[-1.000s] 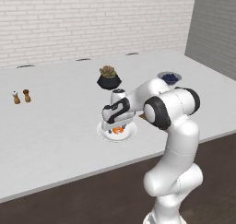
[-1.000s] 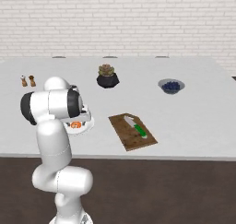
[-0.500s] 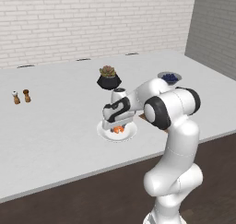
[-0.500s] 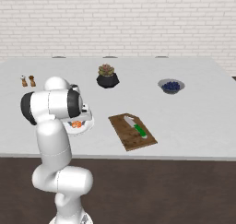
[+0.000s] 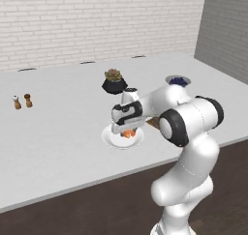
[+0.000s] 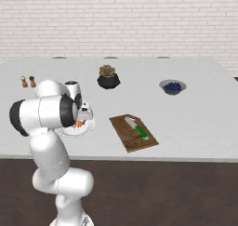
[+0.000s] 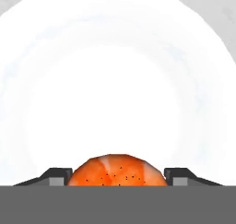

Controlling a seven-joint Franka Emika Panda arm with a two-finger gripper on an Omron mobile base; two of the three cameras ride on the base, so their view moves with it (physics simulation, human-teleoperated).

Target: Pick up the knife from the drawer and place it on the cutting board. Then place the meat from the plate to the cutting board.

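Note:
The orange-red meat (image 7: 120,171) is held just above the white plate (image 7: 115,71), and my gripper (image 7: 119,176) is shut on it, one dark fingertip (image 7: 59,176) pressed against each side. From the base, the gripper (image 5: 128,129) is raised just above the plate (image 5: 112,139) near the counter's front edge, with the meat (image 5: 129,133) showing under the hand. The brown cutting board (image 6: 134,137) lies to the right of the plate (image 6: 73,132). The green-handled knife (image 6: 137,127) rests on it. A corner of the board (image 5: 154,123) peeks out behind my arm.
A dark pot with a plant (image 6: 108,77) stands behind the plate. A light grey bowl (image 6: 172,86) sits at the back right. Two small shakers (image 6: 28,81) stand at the far left. The counter's front edge runs close below the plate.
The jaws have closed in from wide open onto the sides of the meat. The arm and hand have stayed over the plate.

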